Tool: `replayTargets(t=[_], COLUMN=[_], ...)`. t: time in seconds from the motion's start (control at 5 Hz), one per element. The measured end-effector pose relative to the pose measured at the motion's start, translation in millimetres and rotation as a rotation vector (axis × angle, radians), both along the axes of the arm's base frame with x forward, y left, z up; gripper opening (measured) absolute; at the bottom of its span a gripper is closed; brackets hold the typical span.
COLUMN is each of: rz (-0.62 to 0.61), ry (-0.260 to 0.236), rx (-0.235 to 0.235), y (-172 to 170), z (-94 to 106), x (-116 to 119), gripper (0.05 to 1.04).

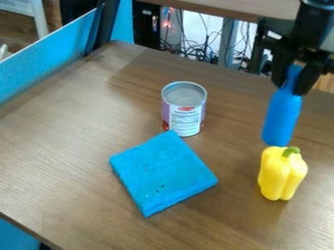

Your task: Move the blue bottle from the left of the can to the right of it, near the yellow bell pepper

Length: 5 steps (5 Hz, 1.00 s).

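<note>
The black gripper [293, 85] hangs at the upper right, shut on the narrow upper part of a blue bottle-shaped object [282, 118]. The blue object hangs slightly tilted, its lower end just behind the top of a yellow bell pepper [281, 175] with a green stem; whether the two touch I cannot tell. To the left, a metal can [184, 110] with a white and purple label stands upright. A folded blue cloth [163, 172] lies in front of the can, its upper corner close to the can's base.
The brown wooden table [58, 161] has a blue panel [49, 53] along its upper left edge. Behind the far edge are tangled cables [202, 48] and a black box [147, 23].
</note>
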<state>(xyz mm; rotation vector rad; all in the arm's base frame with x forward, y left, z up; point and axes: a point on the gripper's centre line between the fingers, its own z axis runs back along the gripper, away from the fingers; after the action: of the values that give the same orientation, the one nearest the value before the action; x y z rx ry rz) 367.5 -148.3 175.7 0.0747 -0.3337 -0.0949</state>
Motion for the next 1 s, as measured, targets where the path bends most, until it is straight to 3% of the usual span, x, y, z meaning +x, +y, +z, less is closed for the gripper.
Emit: replayTargets(t=[0.2,0.6,1.0], rz=[-0.011,0.039,0.050], ry=[-0.012,0.032,0.058], rx=[0.008,0.019,-0.002], y=[2,30,35], z=[-8.4,-27.4,-34.0], x=[2,17,21], gripper=[0.349,0.349,0.390])
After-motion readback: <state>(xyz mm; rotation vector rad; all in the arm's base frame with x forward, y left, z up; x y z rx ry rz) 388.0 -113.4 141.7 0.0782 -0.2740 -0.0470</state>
